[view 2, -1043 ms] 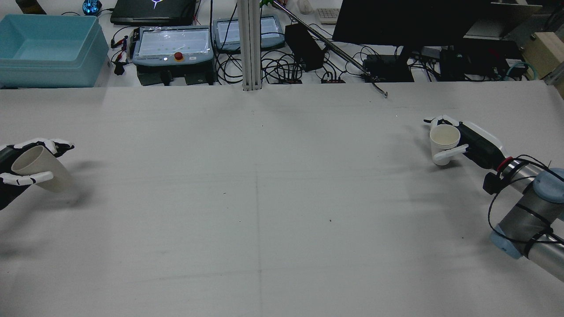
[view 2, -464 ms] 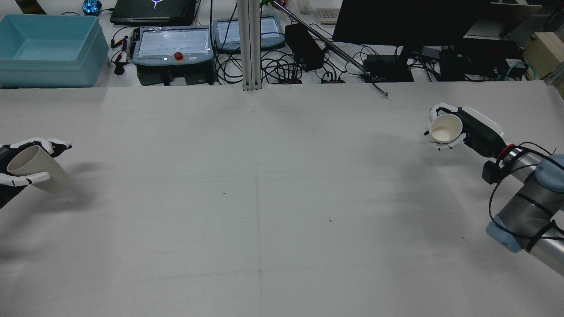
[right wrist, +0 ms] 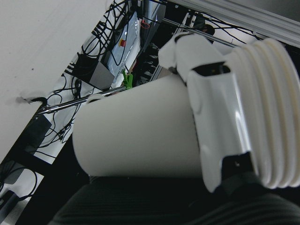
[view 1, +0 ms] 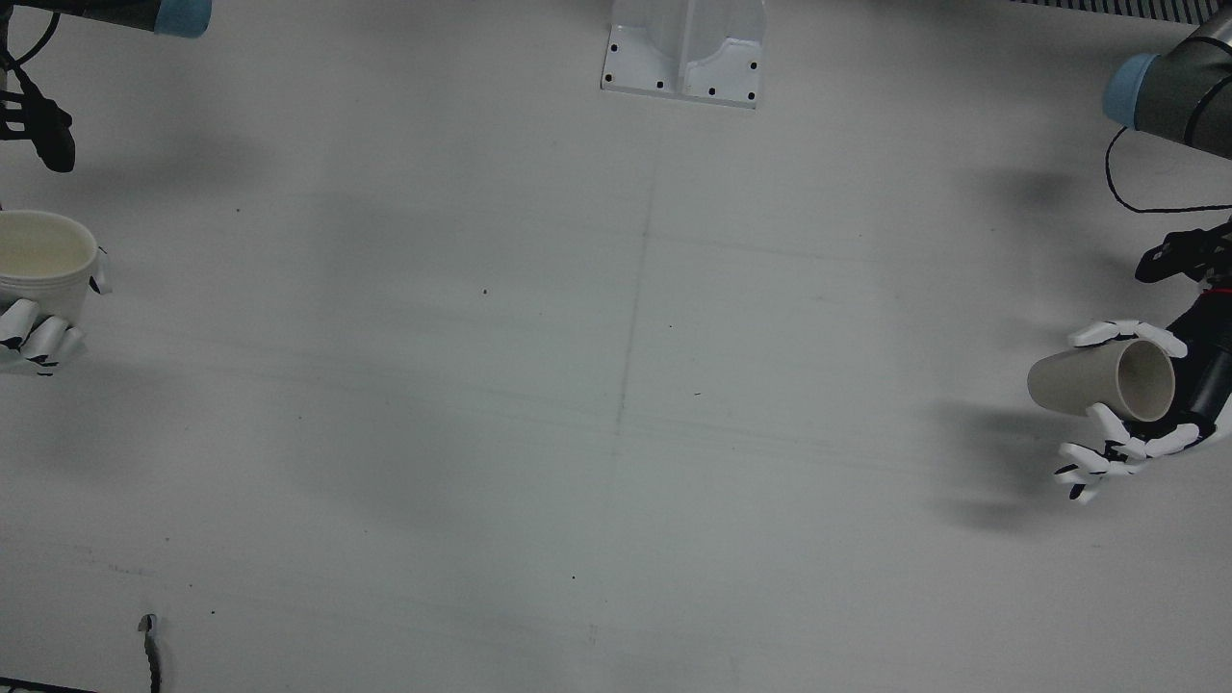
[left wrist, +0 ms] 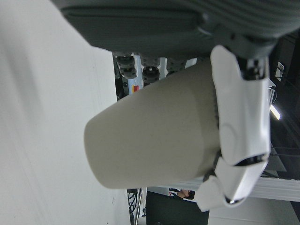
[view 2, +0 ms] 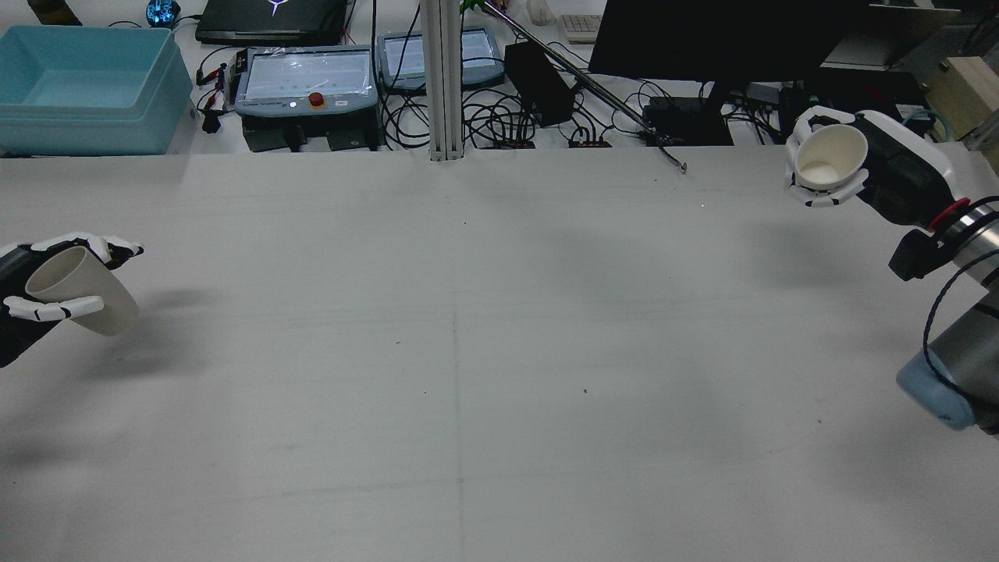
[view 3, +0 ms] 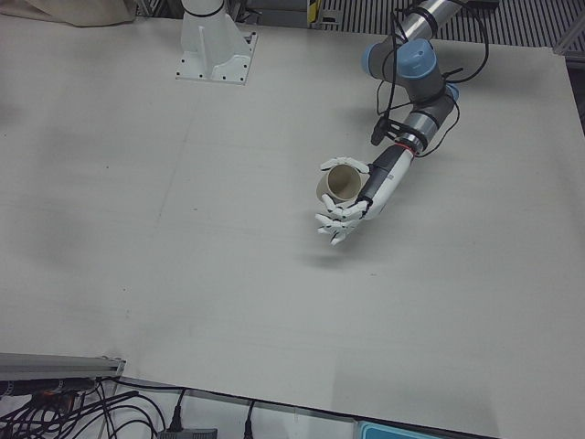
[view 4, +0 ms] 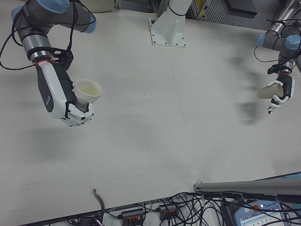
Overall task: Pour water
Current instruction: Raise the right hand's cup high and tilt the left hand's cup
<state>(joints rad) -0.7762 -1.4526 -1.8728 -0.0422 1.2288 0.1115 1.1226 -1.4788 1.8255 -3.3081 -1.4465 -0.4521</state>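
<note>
- Two paper cups are held above the white surface [view 2: 468,351], well apart.
- Left hand [view 2: 31,293] is clamped on a tilted beige paper cup [view 2: 78,293].
- Right hand [view 2: 866,176] is clamped on a white ribbed cup [view 2: 831,160], mouth up.

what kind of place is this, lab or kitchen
Most likely a robotics lab: two arms hold paper cups over a bare white table, and behind it sit a control box with a red emergency stop button, tangled cables and a dark monitor.
</note>
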